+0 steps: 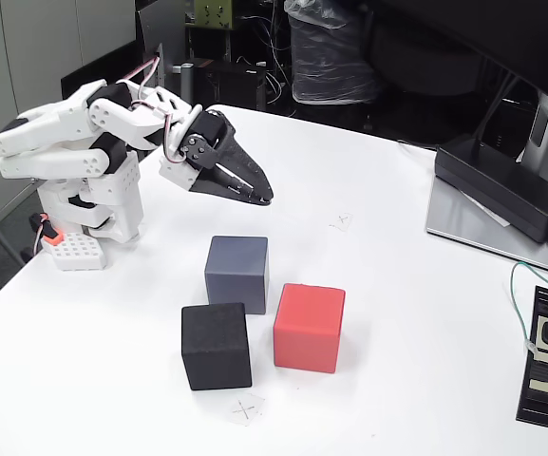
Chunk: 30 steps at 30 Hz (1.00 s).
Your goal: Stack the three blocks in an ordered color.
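grey block [236,273] partly behind black block [216,346], red block [309,326] beside, gripper [259,194] jaws together

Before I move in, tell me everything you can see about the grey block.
The slate grey block is a matte, plain-faced cube with no markings and looks solid. It sits upright and flat on the white table, farthest back of the three blocks. The black block stands just in front of it, at its lower left corner, and the red block is close at its right; whether either touches it is unclear. The end effector hangs above and behind, apart from it.
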Available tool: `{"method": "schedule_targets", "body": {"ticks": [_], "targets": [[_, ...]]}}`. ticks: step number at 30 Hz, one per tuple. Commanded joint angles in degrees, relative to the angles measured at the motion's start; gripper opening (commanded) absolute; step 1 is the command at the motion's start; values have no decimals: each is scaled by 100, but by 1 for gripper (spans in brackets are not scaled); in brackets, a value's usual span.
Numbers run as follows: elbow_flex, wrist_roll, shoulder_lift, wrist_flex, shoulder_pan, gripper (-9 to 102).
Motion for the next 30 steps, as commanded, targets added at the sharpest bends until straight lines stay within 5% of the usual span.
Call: {"method": "schedule_targets", "body": {"ticks": [1,12,20,30], "targets": [[-70,-35,9,-79,-35,0],[-88,-1556,9,-97,-44,0],[-352,-1635,9,-70,-44,1],[-606,-1723,0,-62,105,23]]}}
